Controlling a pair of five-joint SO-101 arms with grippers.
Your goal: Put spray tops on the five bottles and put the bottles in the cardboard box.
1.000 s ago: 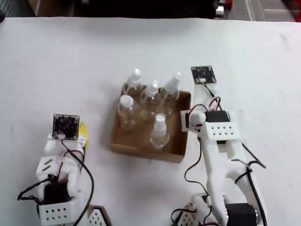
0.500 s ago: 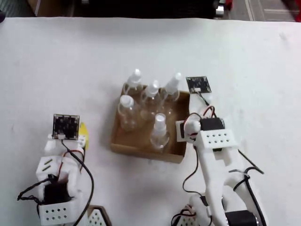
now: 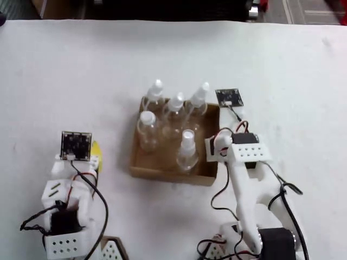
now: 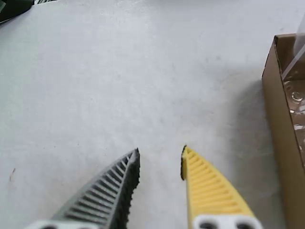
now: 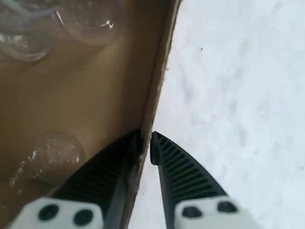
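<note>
The cardboard box (image 3: 168,174) stands mid-table and holds several clear bottles, each with a white spray top, such as the front one (image 3: 187,149) and a back one (image 3: 155,95). My right gripper (image 5: 145,140) straddles the box's right wall (image 5: 159,76), one finger inside and one outside, shut on the cardboard. From above, that right gripper (image 3: 214,145) sits at the box's right side under the arm. Bottle bases (image 5: 52,152) show inside the box. My left gripper (image 4: 159,152) rests low over bare table to the left of the box (image 4: 281,119), open with nothing between its fingers.
White table (image 3: 81,70) stretches on all sides of the box, with wide free room at the back and left. The arm bases and their cables (image 3: 222,195) crowd the front edge. Dark floor lies beyond the far table edge.
The right arm has swung in closer to the box's right wall, and the box with its bottles has shifted slightly. The left arm has kept still.
</note>
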